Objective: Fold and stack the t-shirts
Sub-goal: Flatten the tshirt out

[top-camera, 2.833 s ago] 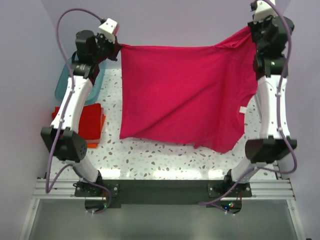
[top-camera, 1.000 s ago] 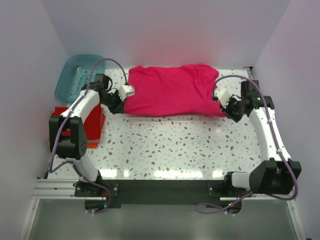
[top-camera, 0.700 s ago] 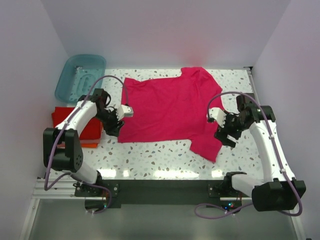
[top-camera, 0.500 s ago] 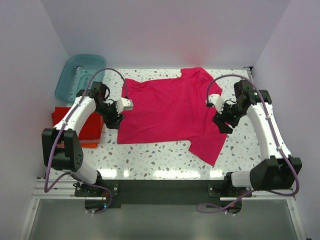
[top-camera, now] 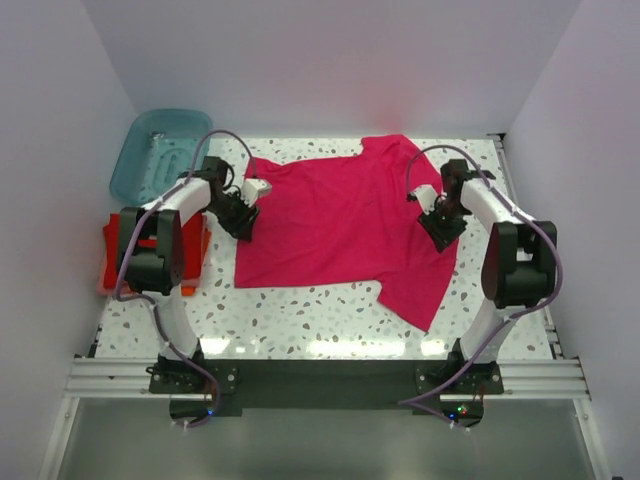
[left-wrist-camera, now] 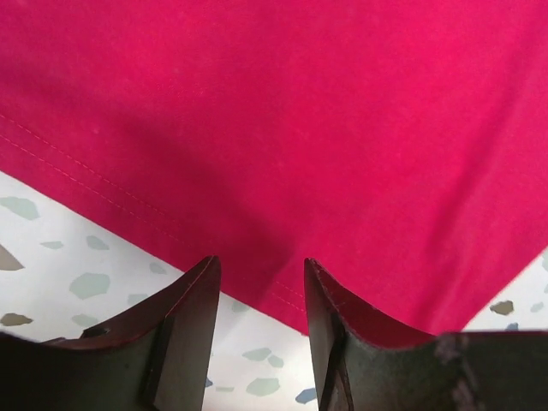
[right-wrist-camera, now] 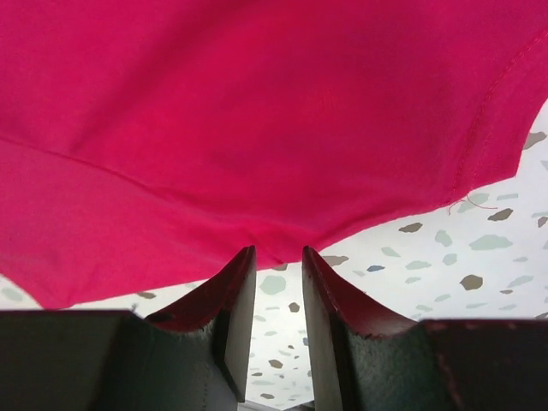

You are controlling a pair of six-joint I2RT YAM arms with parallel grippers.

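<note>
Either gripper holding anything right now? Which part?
Nothing looks held. The left gripper and right gripper are open, poised at opposite edges of the magenta shirt, which lies on the table.

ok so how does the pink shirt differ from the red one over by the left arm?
The pink shirt lies spread open across the middle of the table; the red shirt is a folded rectangle at the left edge. The pink one covers far more area. The pink one is almost fully in view; the red one is partly hidden under the left arm. Both are plain cloth.
</note>
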